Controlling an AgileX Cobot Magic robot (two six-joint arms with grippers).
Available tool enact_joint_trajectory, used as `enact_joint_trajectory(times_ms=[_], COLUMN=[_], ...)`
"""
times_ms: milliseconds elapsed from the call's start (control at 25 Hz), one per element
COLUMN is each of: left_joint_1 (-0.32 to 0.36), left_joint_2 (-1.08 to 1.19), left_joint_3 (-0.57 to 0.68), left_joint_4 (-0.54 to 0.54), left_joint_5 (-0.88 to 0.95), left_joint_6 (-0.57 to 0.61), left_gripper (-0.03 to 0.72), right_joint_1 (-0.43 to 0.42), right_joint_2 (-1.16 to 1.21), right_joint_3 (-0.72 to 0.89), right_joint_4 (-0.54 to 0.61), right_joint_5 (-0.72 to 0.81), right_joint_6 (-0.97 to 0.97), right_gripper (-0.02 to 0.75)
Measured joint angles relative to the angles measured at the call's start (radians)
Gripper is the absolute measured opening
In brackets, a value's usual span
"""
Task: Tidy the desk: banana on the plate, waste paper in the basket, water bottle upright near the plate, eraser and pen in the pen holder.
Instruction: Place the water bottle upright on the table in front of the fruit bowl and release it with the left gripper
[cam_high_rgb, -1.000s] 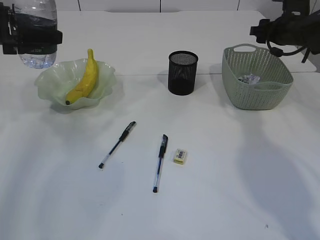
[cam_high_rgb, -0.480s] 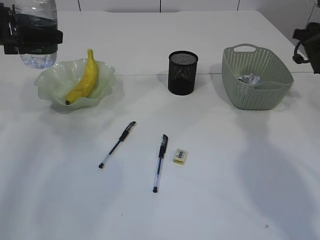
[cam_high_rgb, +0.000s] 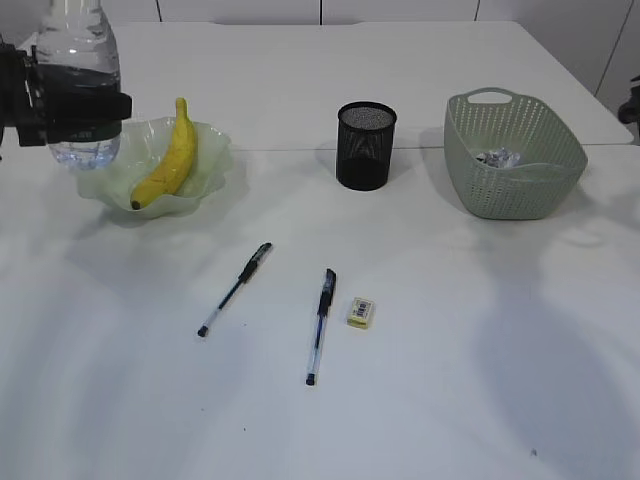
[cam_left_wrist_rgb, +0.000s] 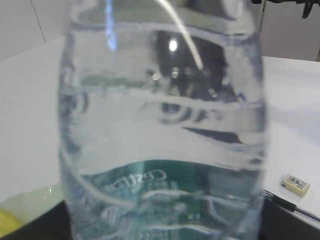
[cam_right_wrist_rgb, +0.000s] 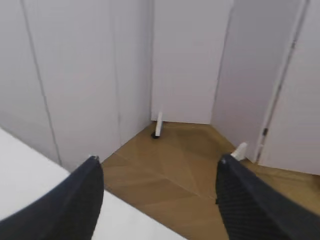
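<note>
My left gripper (cam_high_rgb: 78, 105) is shut on the clear water bottle (cam_high_rgb: 82, 40), which is upright and in the air at the plate's left edge. The bottle (cam_left_wrist_rgb: 160, 125) fills the left wrist view. A yellow banana (cam_high_rgb: 170, 160) lies in the pale green plate (cam_high_rgb: 215, 150). Two pens (cam_high_rgb: 236, 288) (cam_high_rgb: 320, 325) and a small eraser (cam_high_rgb: 361, 312) lie on the table's middle. The black mesh pen holder (cam_high_rgb: 366, 145) stands behind them. Crumpled waste paper (cam_high_rgb: 497, 157) sits in the green basket (cam_high_rgb: 520, 190). My right gripper (cam_right_wrist_rgb: 158, 160) is open and empty, out past the table's edge.
The eraser (cam_left_wrist_rgb: 295, 184) and a pen (cam_left_wrist_rgb: 290, 206) show at the lower right of the left wrist view. Wooden floor and white cupboard doors lie beyond the right gripper. The table's far edge runs behind the plate and basket.
The left gripper has come down a little with the bottle, closer to the plate. The right arm has drawn away to the right, almost out of the exterior view.
</note>
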Motion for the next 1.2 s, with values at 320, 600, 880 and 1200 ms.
enact_joint_trajectory(times_ms=[320, 600, 880, 1200], left_joint_1=[0.0, 0.013, 0.084, 0.096], left_joint_2=[0.0, 0.0, 0.0, 0.095], left_joint_3=[0.126, 0.248, 0.337, 0.339], left_joint_4=[-0.067, -0.12, -0.162, -0.18], left_joint_5=[-0.013, -0.019, -0.037, -0.037], left_joint_6=[0.154, 0.281, 0.37, 0.417], left_gripper=[0.38, 0.379, 0.38, 0.379], right_joint_1=[0.0, 0.0, 0.0, 0.0], right_joint_2=[0.0, 0.0, 0.0, 0.0], right_joint_3=[0.0, 0.0, 0.0, 0.0], right_joint_4=[0.141, 0.232, 0.244, 0.244], right_joint_5=[-0.21, -0.224, -0.228, -0.228], right_joint_6=[0.0, 0.002, 0.002, 0.002], right_gripper=[0.528, 0.528, 0.528, 0.528])
